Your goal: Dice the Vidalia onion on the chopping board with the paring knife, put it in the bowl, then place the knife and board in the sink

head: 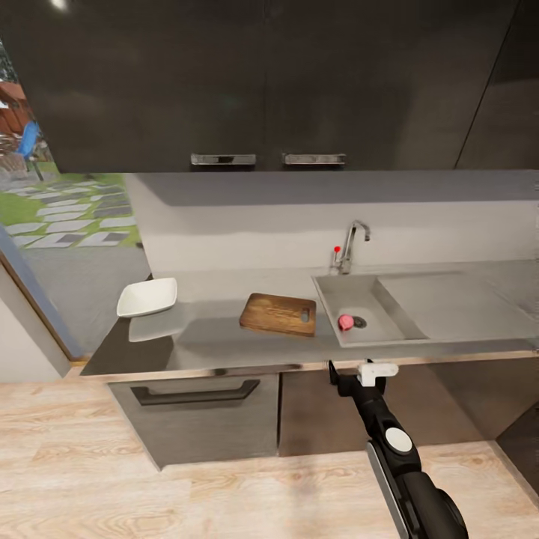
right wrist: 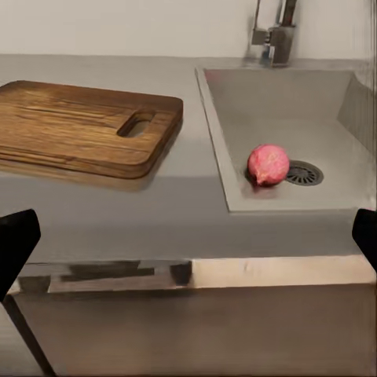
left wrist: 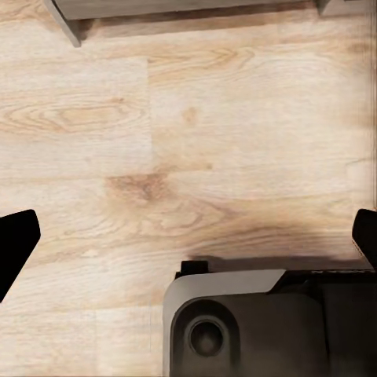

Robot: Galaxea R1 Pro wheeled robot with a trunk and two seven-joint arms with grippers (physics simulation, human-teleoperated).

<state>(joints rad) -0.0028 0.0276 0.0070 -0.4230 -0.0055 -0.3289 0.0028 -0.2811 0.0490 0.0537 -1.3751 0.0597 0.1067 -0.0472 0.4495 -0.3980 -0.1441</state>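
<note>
A pinkish-red Vidalia onion (head: 345, 322) (right wrist: 269, 164) lies in the grey sink (head: 389, 311) (right wrist: 330, 118), right beside the round drain. The dark wooden chopping board (head: 278, 314) (right wrist: 78, 126) rests flat on the grey countertop (head: 209, 329) left of the sink, its handle hole toward the basin. A white squarish bowl (head: 147, 296) sits at the counter's left end. The paring knife is out of view. My right gripper (head: 353, 368) (right wrist: 188, 243) is open and hovers just in front of the counter edge below the sink. My left gripper (left wrist: 188, 236) is open and points down at the wooden floor.
A chrome tap (head: 350, 247) with a red dot stands behind the basin. Dark wall cabinets (head: 262, 82) hang above the worktop. A drawer with a dark handle (head: 196, 393) sits under the counter. The flat drainboard (head: 457, 303) lies right of the basin. The robot's base (left wrist: 267, 322) is below my left gripper.
</note>
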